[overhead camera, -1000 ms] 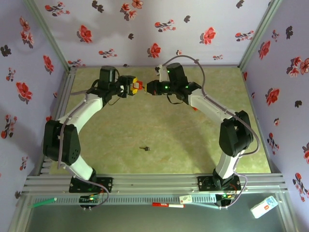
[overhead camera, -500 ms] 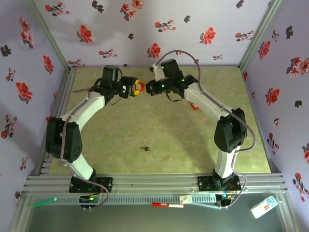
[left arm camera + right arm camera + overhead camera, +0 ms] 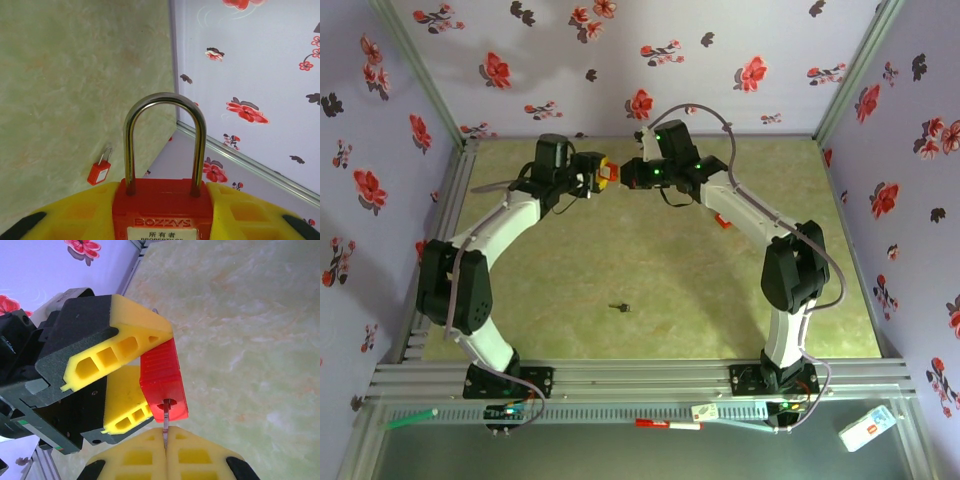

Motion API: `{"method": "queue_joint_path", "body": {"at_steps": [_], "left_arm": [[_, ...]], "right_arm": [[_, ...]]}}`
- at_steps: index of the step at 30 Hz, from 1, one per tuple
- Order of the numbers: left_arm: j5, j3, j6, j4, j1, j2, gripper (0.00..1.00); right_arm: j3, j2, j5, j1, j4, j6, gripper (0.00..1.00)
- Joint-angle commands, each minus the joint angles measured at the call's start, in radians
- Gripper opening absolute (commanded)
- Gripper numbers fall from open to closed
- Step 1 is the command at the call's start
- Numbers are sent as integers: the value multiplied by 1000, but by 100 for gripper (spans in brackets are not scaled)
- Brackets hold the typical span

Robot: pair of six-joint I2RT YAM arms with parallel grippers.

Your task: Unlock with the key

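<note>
Right wrist view: the key [image 3: 166, 414] sits clenched in my right jaws [image 3: 165, 436], blade running outward, tip in the keyhole of the red padlock [image 3: 162, 375] that my left jaws [image 3: 162, 212] grasp above the far bench [image 3: 670, 280]; a twist seems next.

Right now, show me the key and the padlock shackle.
key [image 3: 165, 416], right wrist view, blade at the keyhole.
padlock shackle [image 3: 165, 99], left wrist view, top of arch.
</note>
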Motion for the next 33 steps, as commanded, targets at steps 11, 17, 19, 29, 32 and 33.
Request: {"method": "queue_joint_path", "body": {"at_steps": [11, 17, 19, 29, 32, 33], "left_arm": [[125, 115, 71, -41, -158, 16, 0], [51, 120, 49, 51, -192, 41, 0], [49, 128, 55, 59, -198, 46, 0], [-2, 56, 98, 50, -198, -30, 0], [-19, 80, 141, 2, -198, -45, 0], [-26, 95, 162, -21, -198, -50, 0]], "right_arm": [[96, 87, 167, 118, -36, -101, 0], [95, 108, 68, 117, 112, 50, 0], [77, 110, 27, 106, 175, 96, 0], [60, 87, 136, 60, 80, 67, 0], [-21, 69, 94, 57, 214, 141, 0], [-48, 65, 74, 51, 269, 176, 0]]}}
